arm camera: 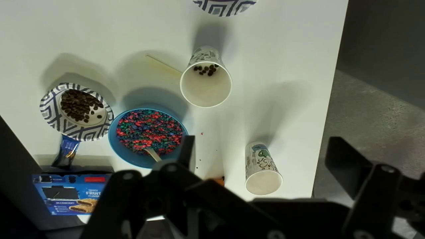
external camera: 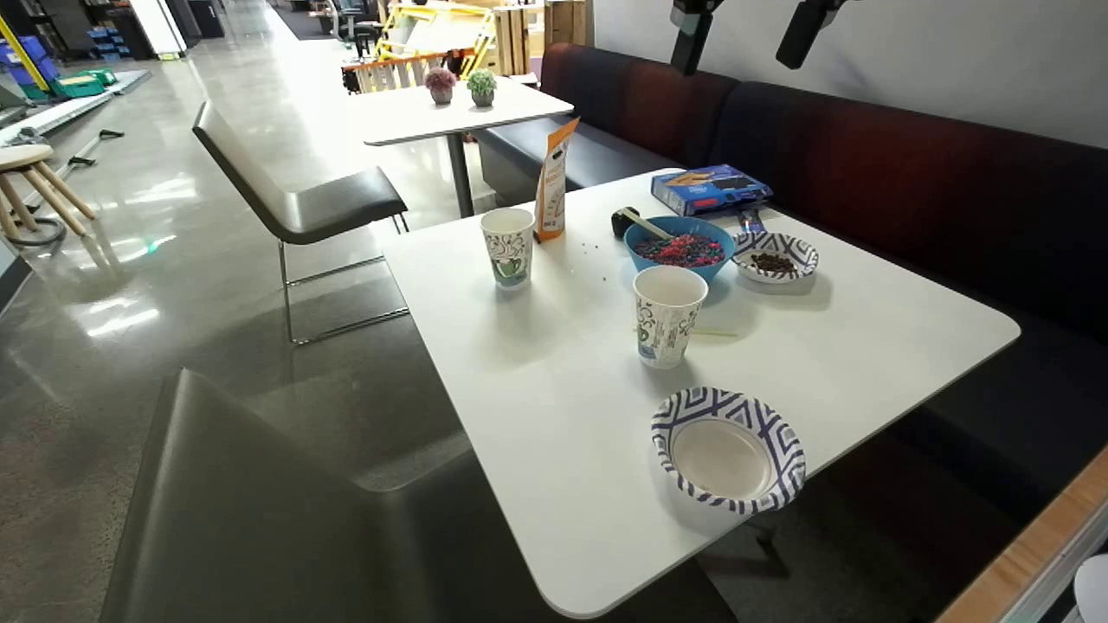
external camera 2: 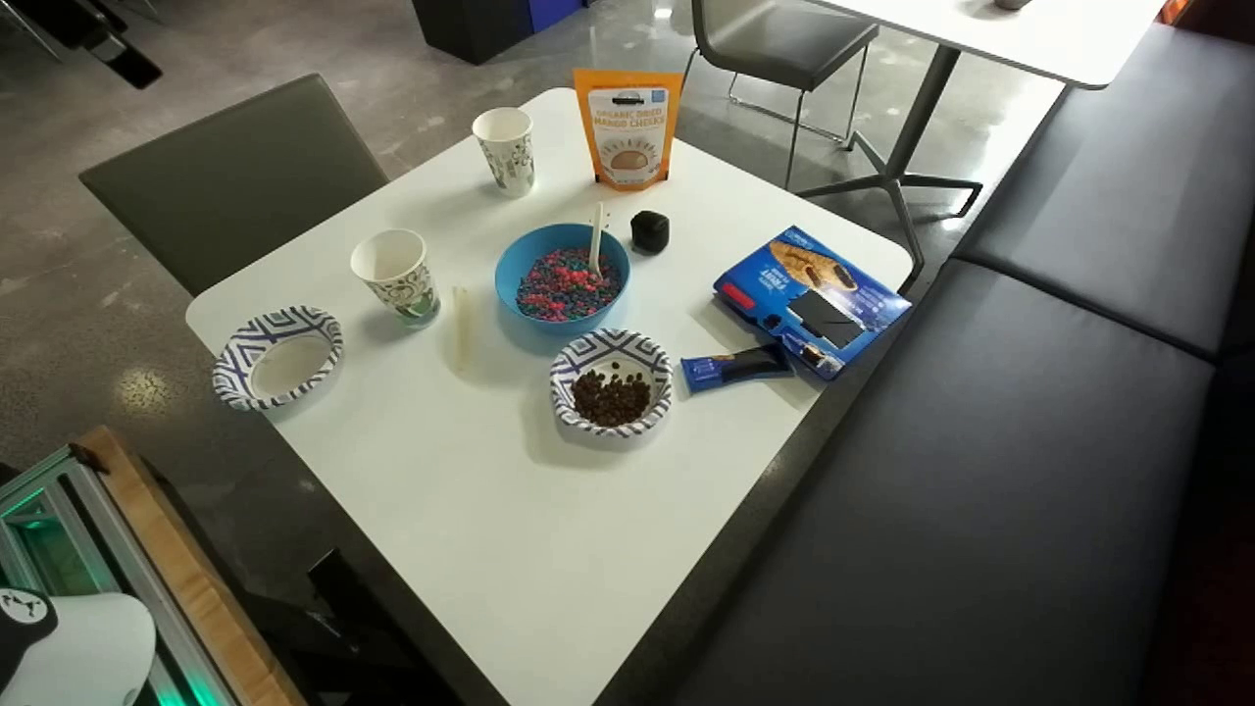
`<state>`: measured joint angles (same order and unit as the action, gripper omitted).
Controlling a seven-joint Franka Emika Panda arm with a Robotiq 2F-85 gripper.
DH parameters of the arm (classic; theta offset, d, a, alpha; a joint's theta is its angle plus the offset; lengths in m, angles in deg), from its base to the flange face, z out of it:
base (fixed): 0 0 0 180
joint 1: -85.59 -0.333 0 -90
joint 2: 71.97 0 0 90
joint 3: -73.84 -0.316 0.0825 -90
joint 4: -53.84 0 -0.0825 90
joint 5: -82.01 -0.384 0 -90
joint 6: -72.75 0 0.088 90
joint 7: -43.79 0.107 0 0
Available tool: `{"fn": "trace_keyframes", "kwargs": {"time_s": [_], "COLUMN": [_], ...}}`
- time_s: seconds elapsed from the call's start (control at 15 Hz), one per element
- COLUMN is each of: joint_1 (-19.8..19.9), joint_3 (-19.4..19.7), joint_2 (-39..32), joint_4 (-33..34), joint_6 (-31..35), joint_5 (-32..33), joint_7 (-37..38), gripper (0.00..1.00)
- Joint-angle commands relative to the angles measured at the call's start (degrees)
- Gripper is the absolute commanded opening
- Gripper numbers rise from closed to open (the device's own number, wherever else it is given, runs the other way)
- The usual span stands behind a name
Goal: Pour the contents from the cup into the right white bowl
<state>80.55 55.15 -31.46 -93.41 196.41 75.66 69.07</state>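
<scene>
The cup (external camera: pixel 665 324) is a white paper cup with some dark and green print, upright on the table; it shows in an exterior view (external camera 2: pixel 402 284). In the wrist view several dark beans lie inside the cup (arm camera: pixel 206 91). A white bowl with a blue pattern (external camera: pixel 783 454) stands near the table edge and looks empty. A matching bowl (external camera 2: pixel 561 382), to its right in that exterior view, holds dark beans; it also shows in the wrist view (arm camera: pixel 49 106). My gripper (external camera: pixel 746 48) is open and empty, high above the table; it also shows in the wrist view (arm camera: pixel 262 146).
A similar cup with green print (external camera: pixel 509 251) stands farther back. A blue bowl (external camera 2: pixel 508 275) with colored bits and a spoon is close to the cup. An orange pouch (external camera 2: pixel 630 132), black object (external camera 2: pixel 649 232), blue box (external camera 2: pixel 814 304), wrapped bar (external camera 2: pixel 735 368) and pale stick (external camera 2: pixel 461 328) are on the table.
</scene>
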Motion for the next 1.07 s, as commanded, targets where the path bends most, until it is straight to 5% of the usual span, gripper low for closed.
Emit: {"fn": "trace_keyframes", "kwargs": {"time_s": [0.0,0.47,1.0], "joint_1": [-0.5,-0.8,-0.4], "joint_3": [0.4,2.6,5.9], "joint_2": [-0.1,-4.0,-18.1], "joint_4": [0.1,-1.3,-6.1], "joint_6": [-0.2,3.8,17.8], "joint_5": [0.4,-0.9,0.0], "joint_7": [0.3,-2.7,-6.9], "gripper": [1.00,1.00,1.00]}}
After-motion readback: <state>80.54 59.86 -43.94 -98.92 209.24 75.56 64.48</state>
